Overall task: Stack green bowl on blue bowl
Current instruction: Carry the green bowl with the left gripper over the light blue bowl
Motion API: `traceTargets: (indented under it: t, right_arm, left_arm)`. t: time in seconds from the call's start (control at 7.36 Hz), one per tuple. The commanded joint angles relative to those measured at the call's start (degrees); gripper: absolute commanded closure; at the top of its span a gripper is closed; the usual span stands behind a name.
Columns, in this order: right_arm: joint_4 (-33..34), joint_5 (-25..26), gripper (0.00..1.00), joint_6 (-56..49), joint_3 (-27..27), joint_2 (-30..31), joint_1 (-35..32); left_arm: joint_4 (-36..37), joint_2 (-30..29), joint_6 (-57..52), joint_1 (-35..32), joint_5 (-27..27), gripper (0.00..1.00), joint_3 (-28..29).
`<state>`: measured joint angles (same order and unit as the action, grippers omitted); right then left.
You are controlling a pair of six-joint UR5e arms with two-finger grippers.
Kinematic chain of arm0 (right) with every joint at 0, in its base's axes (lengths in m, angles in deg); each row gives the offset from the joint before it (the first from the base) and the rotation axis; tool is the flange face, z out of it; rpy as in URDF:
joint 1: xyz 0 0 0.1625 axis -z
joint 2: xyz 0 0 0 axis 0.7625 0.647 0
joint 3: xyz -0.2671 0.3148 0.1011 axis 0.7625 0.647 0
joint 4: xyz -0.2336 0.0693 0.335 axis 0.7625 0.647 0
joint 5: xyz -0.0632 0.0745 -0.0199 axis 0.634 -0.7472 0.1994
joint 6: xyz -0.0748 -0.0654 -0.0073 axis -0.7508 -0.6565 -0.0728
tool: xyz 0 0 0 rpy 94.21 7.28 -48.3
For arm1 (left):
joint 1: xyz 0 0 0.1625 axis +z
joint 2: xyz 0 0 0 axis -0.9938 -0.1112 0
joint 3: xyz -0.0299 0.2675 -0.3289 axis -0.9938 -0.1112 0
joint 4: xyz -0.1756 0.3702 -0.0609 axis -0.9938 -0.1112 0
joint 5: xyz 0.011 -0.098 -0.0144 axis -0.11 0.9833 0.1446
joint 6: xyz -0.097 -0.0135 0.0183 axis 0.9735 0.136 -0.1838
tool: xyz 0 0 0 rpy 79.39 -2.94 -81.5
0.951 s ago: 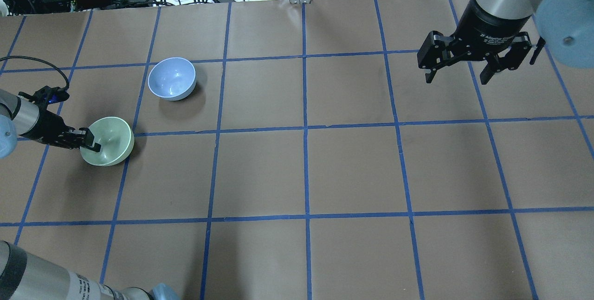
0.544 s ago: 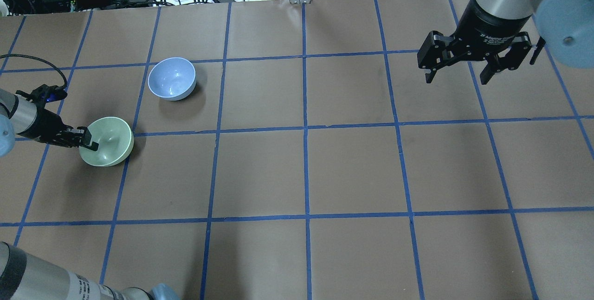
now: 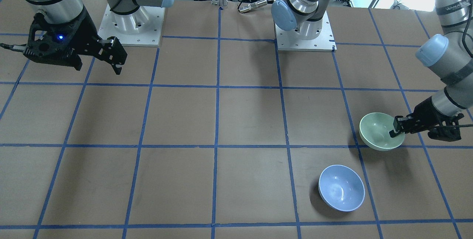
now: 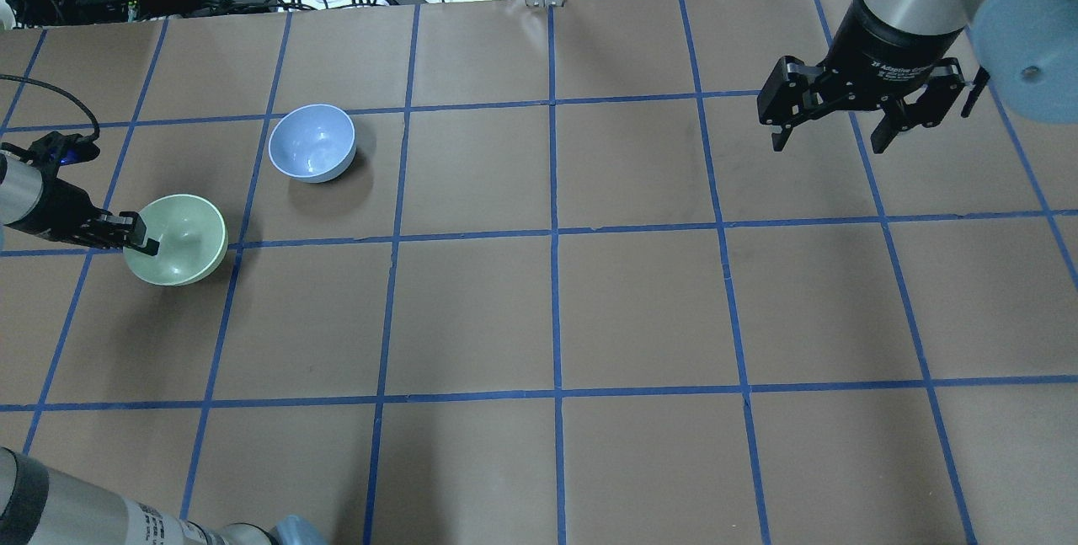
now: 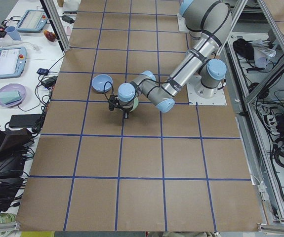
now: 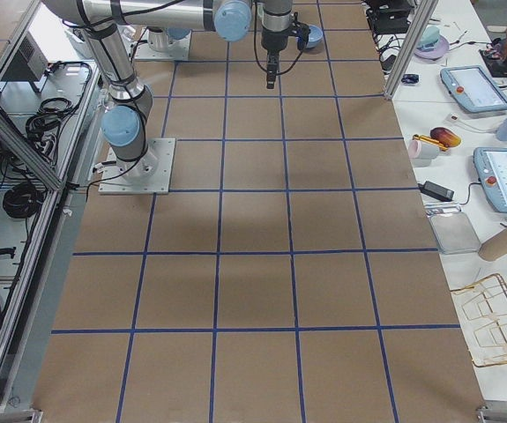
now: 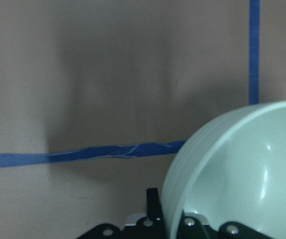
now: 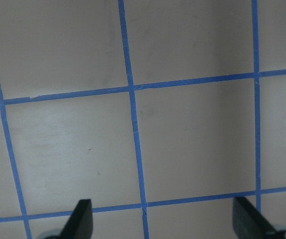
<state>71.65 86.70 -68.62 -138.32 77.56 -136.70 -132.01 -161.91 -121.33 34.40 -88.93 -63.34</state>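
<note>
Green bowl (image 4: 181, 235), a small round vessel of smooth, glossy pale mint plastic with a lighter rim, sits near the blue bowl (image 4: 312, 142), on that bowl's robot-ward side and farther toward the robot's left, the two apart with bare desk (image 4: 640, 309) between them. It is tilted, its hollow turned partly up and toward the blue bowl, and a soft shadow lies under it; whether its underside touches the desk cannot be told. The left gripper (image 4: 141, 242) reaches in from the side of the green bowl away from the blue bowl, its black fingers (image 7: 153, 206) clamped on the thin rim, one inside the hollow and one against the curved outer wall. The blue bowl stands upright, a same-sized round piece in shiny light periwinkle with a pale rim and bright highlights in its hollow. Under both lies matte brown paper crossed by a grid of blue tape lines. Well apart from the blue bowl, far toward the robot's right, the right gripper (image 4: 829, 141) hangs above the desk with its angular black fingers (image 8: 81, 219) spread wide, holding nothing.
</note>
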Motion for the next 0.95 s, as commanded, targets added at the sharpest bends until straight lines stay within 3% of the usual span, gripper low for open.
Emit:
traceTargets:
  t: [0.0, 0.54, 0.68, 0.82]
  right_arm:
    - [0.00, 0.00, 0.00, 0.00, 0.00, 0.00, 0.00]
    - [0.00, 0.00, 0.00, 0.00, 0.00, 0.00, 0.00]
    - [0.00, 0.00, 0.00, 0.00, 0.00, 0.00, 0.00]
    - [0.00, 0.00, 0.00, 0.00, 0.00, 0.00, 0.00]
  left_arm:
    - [-3.91, 0.29, 0.16, -0.26, 0.70, 0.96, 4.02]
    - [-12.96, -1.29, 2.79, -3.33, 3.16, 0.96, 14.82]
    - [-13.07, -1.73, 5.84, -4.82, 6.82, 0.96, 15.63]
    - [-12.72, -2.08, 9.44, -7.01, 7.20, 0.96, 15.81]
